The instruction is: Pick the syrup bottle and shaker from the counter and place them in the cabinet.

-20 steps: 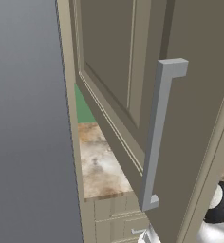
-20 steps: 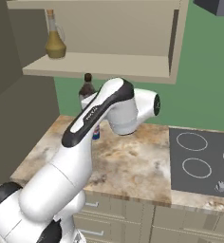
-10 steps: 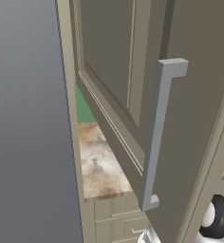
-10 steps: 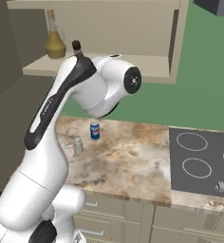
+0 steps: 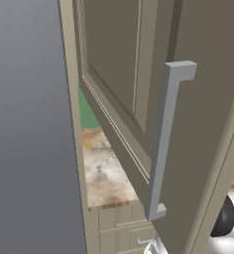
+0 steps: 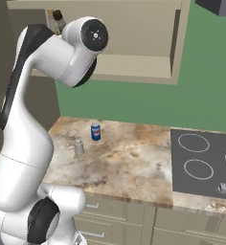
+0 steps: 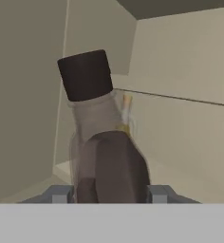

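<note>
Syrup bottle [image 7: 102, 142], dark-capped, sat between the fingers [image 7: 60, 193], which were closed on its lower body, in front of the pale cabinet [image 7: 180, 71]; its cap also peeked out behind the raised arm [image 6: 57, 52] at the shelf. The shaker [image 6: 79, 146] stood upright on the mottled worktop [image 6: 129, 162], near a blue can [image 6: 96, 131]. A dark hob [image 6: 206, 162] lay to the right. The cabinet door [image 5: 139, 74] with its grey bar handle [image 5: 163, 139] hung open.

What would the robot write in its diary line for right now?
gripper: shut on syrup bottle | place: in front of cabinet | shaker: on counter beside blue can
</note>
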Robot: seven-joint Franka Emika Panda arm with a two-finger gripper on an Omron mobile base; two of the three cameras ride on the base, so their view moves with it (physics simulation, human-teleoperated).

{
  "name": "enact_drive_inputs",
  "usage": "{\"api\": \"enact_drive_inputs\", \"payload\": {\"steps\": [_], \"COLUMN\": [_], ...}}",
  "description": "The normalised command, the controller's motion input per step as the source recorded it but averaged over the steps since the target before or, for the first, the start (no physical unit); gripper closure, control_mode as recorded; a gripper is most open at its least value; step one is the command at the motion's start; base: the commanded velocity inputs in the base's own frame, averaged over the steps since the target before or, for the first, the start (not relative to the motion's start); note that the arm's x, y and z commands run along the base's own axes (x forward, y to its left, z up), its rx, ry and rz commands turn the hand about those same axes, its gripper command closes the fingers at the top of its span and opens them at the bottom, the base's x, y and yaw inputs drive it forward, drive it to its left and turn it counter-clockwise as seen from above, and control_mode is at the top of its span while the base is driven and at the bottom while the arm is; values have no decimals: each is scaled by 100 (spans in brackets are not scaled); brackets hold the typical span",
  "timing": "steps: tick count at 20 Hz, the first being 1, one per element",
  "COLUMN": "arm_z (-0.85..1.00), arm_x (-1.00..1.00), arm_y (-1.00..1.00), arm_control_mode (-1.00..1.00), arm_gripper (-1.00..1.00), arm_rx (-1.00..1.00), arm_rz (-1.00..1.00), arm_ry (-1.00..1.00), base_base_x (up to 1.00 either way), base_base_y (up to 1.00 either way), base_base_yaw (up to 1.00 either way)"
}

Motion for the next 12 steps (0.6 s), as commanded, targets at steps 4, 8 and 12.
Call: {"api": "enact_drive_inputs", "payload": {"steps": [4, 8, 12], "arm_z": [0, -4, -6], "arm_x": [6, 16, 16], "arm_y": [-5, -18, -9], "arm_control_mode": [-100, -100, -100], "arm_gripper": [100, 100, 100], "arm_rx": [2, 5, 4], "arm_rz": [-1, -10, -11], "arm_ry": [2, 3, 1], "base_base_x": [0, 0, 0], "base_base_y": [0, 0, 0], "base_base_yaw": [0, 0, 0]}}
